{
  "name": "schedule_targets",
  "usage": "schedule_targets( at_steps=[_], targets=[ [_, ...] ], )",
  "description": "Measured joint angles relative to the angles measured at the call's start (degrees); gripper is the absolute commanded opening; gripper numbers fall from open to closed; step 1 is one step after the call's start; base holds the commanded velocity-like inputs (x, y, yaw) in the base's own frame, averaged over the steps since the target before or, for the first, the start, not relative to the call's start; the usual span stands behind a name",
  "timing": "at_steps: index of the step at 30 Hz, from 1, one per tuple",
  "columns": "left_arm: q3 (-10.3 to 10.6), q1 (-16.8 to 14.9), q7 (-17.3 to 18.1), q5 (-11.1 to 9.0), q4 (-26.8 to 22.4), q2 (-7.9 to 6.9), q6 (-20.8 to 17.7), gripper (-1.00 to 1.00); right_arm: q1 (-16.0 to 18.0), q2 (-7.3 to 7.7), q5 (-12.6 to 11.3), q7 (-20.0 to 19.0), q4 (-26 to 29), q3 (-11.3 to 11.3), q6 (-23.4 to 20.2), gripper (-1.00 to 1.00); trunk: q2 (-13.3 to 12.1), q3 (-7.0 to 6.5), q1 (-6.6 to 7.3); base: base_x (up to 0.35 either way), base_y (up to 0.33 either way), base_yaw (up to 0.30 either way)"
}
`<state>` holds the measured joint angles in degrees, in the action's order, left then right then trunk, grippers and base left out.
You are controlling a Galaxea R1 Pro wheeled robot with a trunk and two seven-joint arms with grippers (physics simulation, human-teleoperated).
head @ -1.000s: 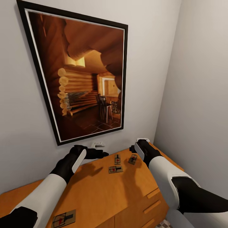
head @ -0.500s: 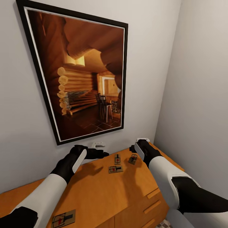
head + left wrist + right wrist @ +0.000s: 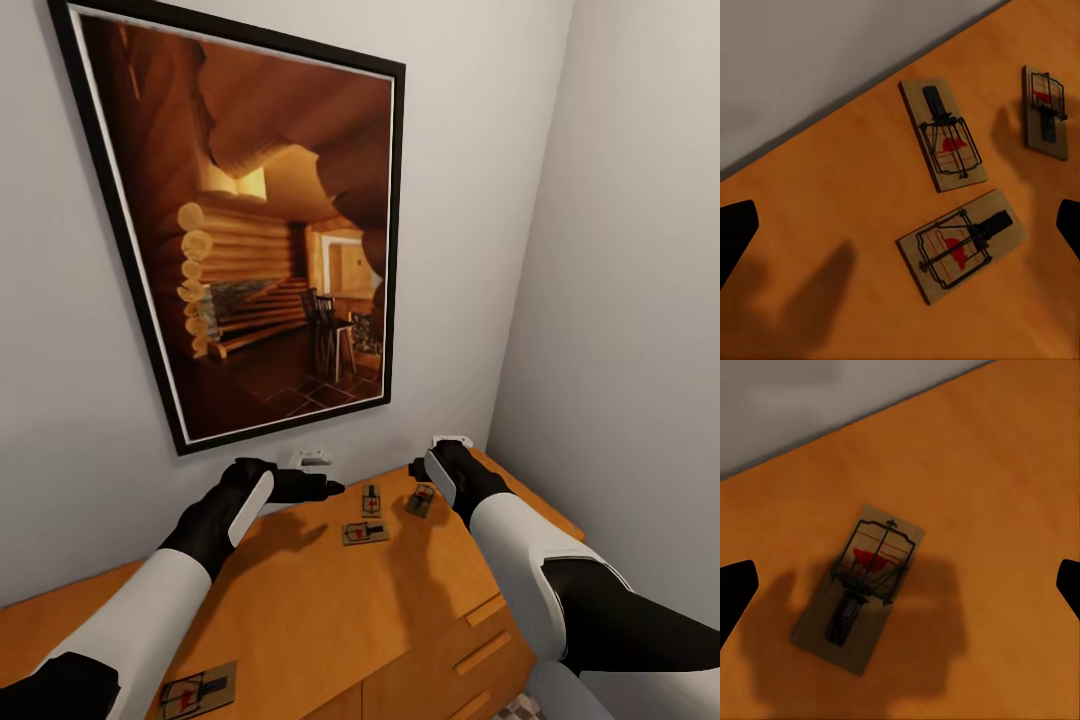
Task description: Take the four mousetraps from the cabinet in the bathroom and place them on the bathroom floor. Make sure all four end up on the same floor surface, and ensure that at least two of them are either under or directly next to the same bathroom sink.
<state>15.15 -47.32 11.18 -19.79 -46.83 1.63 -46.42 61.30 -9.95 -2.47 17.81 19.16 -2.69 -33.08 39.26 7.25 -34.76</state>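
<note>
Three mousetraps lie close together at the back of the orange-brown cabinet top: one by the wall, one in front of it, one to the right. A fourth mousetrap sits near the front left edge. My left gripper hovers open just left of the group; its wrist view shows the three traps below. My right gripper hangs open above the right-hand trap, its fingertips wide apart.
A large framed picture of a log cabin hangs on the wall behind the cabinet. A small white part of each of my grippers shows against the wall. The side wall closes the corner on the right. Drawer handles show below.
The head view has shifted very slightly. Both arms and the mousetraps stay where they were.
</note>
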Motion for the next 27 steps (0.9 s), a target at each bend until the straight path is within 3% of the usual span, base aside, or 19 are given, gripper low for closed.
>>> schedule_targets(
  at_steps=[27],
  targets=[
    [0.1,0.0,0.0,0.1,0.0,0.13,-0.1,1.0,-0.1,0.0,-0.8,-0.2,-0.9,-0.4,2.2,1.0,10.5,4.69,-5.72,0.0,0.0,0.0]
  ],
)
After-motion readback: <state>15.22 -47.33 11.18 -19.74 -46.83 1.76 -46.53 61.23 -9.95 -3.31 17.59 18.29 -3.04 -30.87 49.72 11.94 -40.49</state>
